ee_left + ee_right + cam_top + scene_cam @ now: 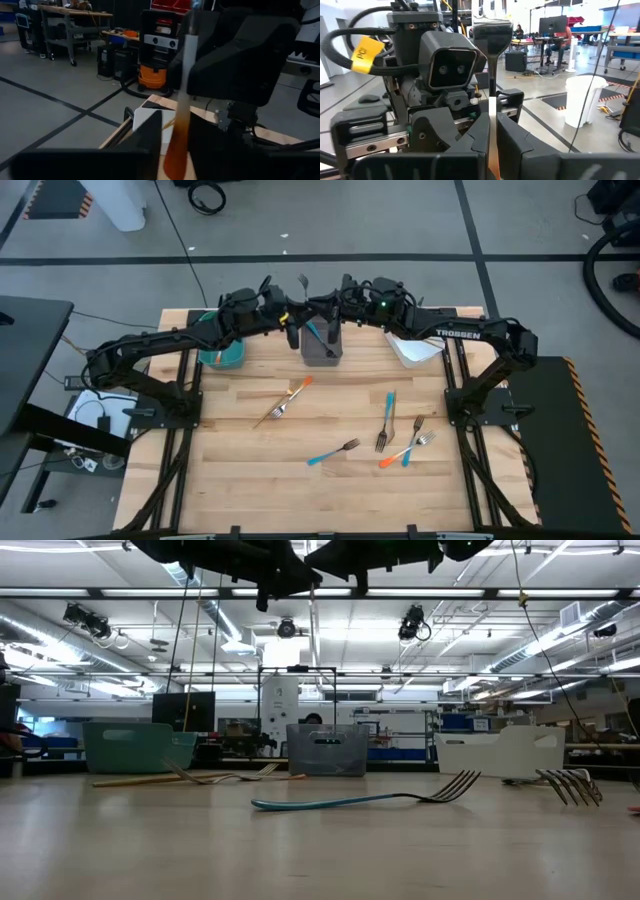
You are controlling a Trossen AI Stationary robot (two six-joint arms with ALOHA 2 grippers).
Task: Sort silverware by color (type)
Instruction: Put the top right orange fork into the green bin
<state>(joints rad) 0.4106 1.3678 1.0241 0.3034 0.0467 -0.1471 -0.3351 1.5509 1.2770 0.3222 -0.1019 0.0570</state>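
Both arms meet high above the grey bin [320,348] at the table's far edge. My left gripper [176,125] [296,316] is shut on an orange-handled fork [184,85] that stands upright. My right gripper [492,120] [336,306] faces it and is shut on a slim shaft whose silvery head [492,35] rises above; it looks like the same fork. A blue fork [318,335] leans inside the grey bin. Several forks lie flat on the table: an orange one [288,400], blue ones [335,452] [390,405], and a crossed group [408,448]. My left gripper pinches the fork's orange handle [176,150] between its two fingers [150,135]. The fork is lifted clear and upright, its pale neck [187,60] rising past the fingers. My right gripper pinches the slim shaft [492,107] between its two fingers [512,135], across its length. The shaft stands upright and clear of the table, with the metal head above the fingers. How far back it reaches cannot be told.
A teal bin [222,352] stands left of the grey one and a white bin [415,348] right of it, all along the far edge. In the low view a blue fork [360,800] lies nearest, before the grey bin [328,750]. The strip nearest the table's near edge is bare wood.
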